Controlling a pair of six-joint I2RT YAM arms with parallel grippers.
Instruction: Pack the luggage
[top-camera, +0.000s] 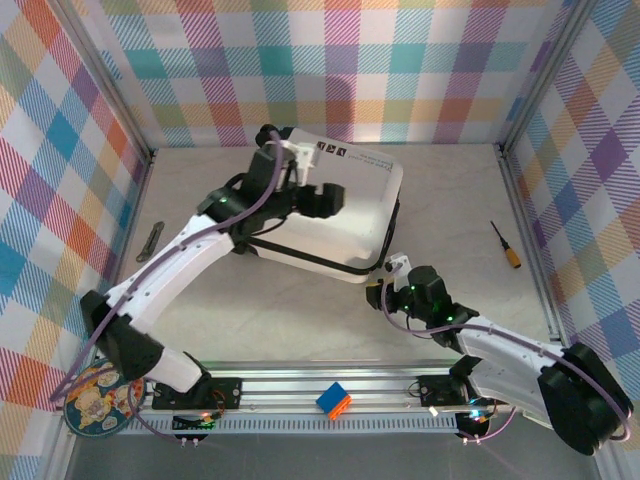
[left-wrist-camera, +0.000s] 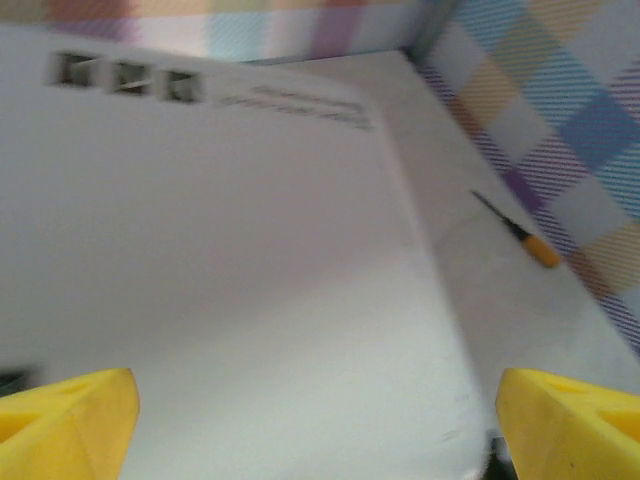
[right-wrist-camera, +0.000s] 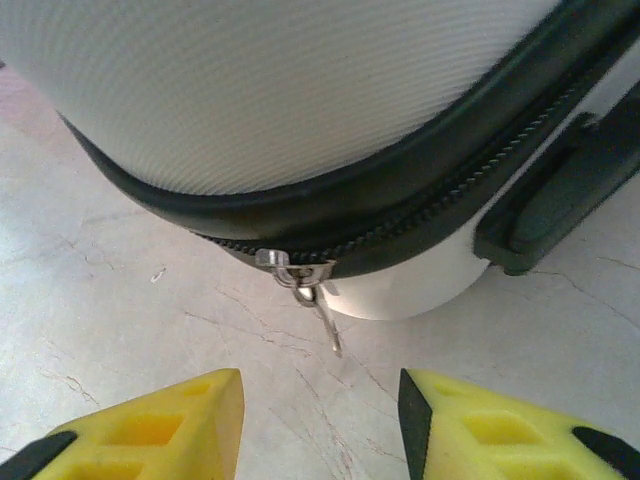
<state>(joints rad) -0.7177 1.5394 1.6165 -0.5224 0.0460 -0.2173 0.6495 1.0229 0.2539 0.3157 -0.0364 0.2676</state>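
At its near right corner, the slick, rigid white hard-shell suitcase seemed best taken by the metal zipper pull; left gripper and right gripper both gaped.

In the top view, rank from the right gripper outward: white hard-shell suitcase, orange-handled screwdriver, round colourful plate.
1. White hard-shell suitcase, just ahead of the right gripper.
2. Orange-handled screwdriver, off to its right.
3. Round colourful plate, at the near left corner.

The luggage carries three black square marks and two print lines, too blurred to read.
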